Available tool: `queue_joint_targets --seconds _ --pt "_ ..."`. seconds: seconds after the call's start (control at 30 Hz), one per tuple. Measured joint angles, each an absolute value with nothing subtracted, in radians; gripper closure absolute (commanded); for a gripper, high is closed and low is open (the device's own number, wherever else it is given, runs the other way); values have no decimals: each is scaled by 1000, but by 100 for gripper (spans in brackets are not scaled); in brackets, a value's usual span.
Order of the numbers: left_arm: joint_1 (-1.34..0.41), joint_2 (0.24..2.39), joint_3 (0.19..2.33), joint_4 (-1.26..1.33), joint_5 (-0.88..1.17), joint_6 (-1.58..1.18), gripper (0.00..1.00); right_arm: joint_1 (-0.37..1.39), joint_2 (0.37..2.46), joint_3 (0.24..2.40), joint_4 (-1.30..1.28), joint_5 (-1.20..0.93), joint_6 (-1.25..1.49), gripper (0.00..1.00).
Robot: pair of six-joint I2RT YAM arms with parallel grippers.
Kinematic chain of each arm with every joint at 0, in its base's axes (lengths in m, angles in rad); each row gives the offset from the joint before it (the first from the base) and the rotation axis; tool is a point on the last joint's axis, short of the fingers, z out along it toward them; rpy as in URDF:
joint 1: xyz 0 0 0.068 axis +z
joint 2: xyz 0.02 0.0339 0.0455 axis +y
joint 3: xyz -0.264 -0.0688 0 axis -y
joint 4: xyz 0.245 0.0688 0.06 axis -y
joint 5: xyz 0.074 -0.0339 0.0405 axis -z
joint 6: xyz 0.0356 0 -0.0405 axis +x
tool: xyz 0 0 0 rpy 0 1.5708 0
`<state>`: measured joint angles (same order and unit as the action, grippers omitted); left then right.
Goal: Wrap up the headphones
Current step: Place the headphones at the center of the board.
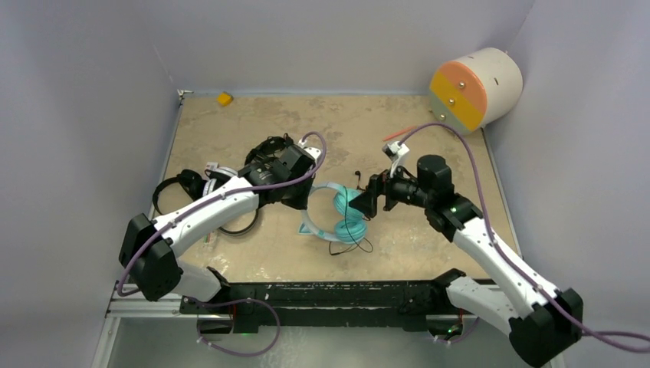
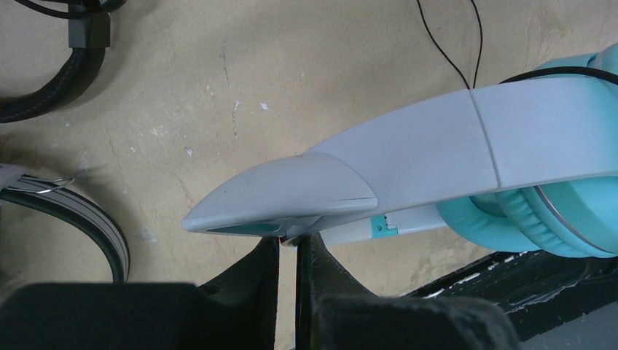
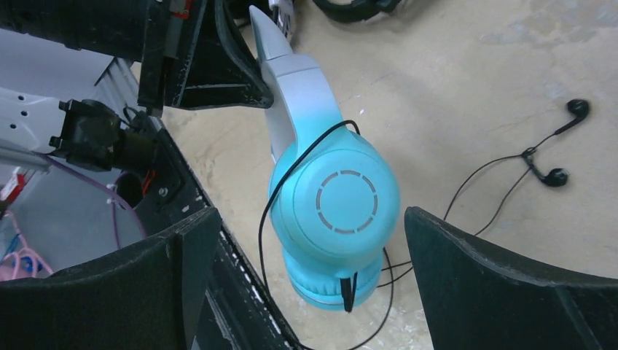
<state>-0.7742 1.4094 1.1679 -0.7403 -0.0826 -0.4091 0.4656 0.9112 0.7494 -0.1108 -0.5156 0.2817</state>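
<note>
Over the tan table (image 1: 230,130), the left gripper's (image 2: 288,244) thin pinch on the band of the teal headphones (image 3: 335,197) could slip, while the wide-open right gripper (image 3: 312,217) might snag the loose cable (image 3: 261,233).

left gripper (image 2: 289,246): two black fingers almost together, only a narrow slit between them; the tips clamp the near edge of the grey band.
teal headphones (image 2: 437,164): the grey band runs from the middle to the right, with its pointed end to the left.
ear cushion (image 2: 543,219): teal, at the right, beneath the band.
cable (image 2: 446,55): thin and black, on the table (image 2: 218,95), on the far side of the band.
black headset (image 2: 51,80): far left, seen only in part.
white-and-black headset (image 2: 91,219): a striped band at the left, apart from the gripper.
</note>
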Motion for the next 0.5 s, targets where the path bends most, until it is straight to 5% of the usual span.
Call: queue_joint_targets --seconds 0.5 --pt "-775 1488 1027 -518 -57 -432 100 466 1185 716 -3 -540 314 4"
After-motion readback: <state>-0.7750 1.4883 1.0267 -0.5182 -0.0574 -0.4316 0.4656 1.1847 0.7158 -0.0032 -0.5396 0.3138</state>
